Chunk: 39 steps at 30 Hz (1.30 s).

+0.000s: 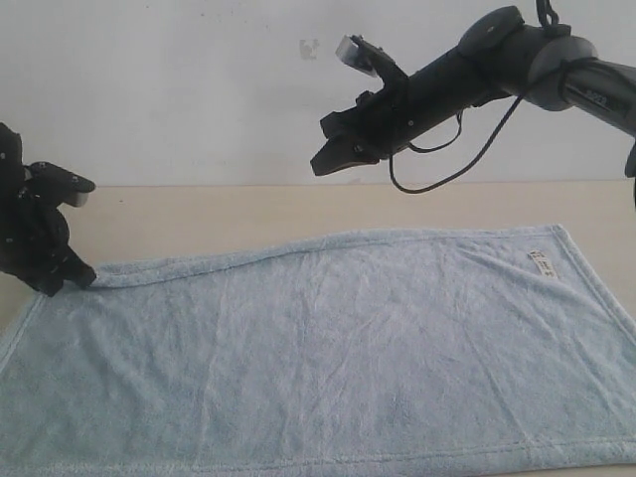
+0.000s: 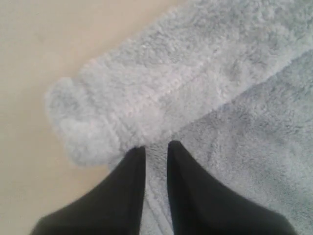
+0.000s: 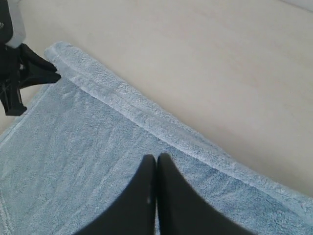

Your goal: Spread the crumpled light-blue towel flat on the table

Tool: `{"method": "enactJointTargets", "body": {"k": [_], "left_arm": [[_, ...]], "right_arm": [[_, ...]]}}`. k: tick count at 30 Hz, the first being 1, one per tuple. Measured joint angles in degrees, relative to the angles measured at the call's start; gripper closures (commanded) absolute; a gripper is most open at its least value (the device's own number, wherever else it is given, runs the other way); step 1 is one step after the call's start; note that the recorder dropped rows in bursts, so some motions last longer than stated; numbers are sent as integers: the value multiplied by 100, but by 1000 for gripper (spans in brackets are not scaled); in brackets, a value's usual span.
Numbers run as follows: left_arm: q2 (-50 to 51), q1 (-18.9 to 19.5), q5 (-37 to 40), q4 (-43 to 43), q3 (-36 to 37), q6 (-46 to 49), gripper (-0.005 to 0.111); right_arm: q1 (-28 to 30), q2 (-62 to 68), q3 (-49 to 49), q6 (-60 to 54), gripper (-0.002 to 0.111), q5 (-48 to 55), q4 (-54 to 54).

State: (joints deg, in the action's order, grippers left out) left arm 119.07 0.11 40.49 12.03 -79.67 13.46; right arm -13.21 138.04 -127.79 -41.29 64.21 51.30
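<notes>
Closest to the lens, near hem (image 1: 298, 462) of the towel (image 1: 328, 348): a straight stitched line running almost the full width of the exterior view. Lying opened out on the pale beige table (image 1: 199, 214), covering most of the near part of it, with bare wood-look surface showing behind the far edge (image 1: 397, 235) and at the left and right. Light blue, plush and fleecy, mostly smooth, with faint creases fanning across the middle. Carries a small white label (image 1: 542, 263) near the far right corner. Not wholly flat: far edge turned over on itself into a narrow band from the far left corner toward the middle, thick and rounded at the corner itself in the left wrist view. Touched at that corner by the left gripper (image 1: 78, 280), down at table level; jaws almost together, only a thin slit between the black fingers (image 2: 127, 196), fleece colour showing through the slit. Cannot tell whether any cloth is actually pinched there. Well above the far edge, near the middle, right gripper (image 1: 320, 164) hanging in the air, tilted down toward the left, jaws pressed tip to tip with nothing between them, clear of the towel.
</notes>
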Motion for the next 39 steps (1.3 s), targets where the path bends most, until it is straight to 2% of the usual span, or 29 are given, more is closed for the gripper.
{"method": "enactJointTargets", "body": {"k": [7,14,18,22,26,32,39], "left_arm": [[90,0,-213,96,-24,-112,90],[235,0,-1294,106,-24,-473,90],[323,20,-1934,106,-347,-856,85],[428,162,-1935,106,-840,-1516,83],[376,283,-1579,298,-960,-1700,83],[-66,371,-1372,449,-639,-1739,83],[-1121,384,-1714,170,573,-1578,84]], "right_arm": [[0,0,0,0,109,100,48],[0,0,0,0,109,173,48],[0,0,0,22,109,173,48],[0,0,0,249,109,60,-43],[0,-21,0,756,109,-247,-923],[112,-257,0,931,109,-297,-1549],[629,-790,29,1162,109,132,-1952]]}}
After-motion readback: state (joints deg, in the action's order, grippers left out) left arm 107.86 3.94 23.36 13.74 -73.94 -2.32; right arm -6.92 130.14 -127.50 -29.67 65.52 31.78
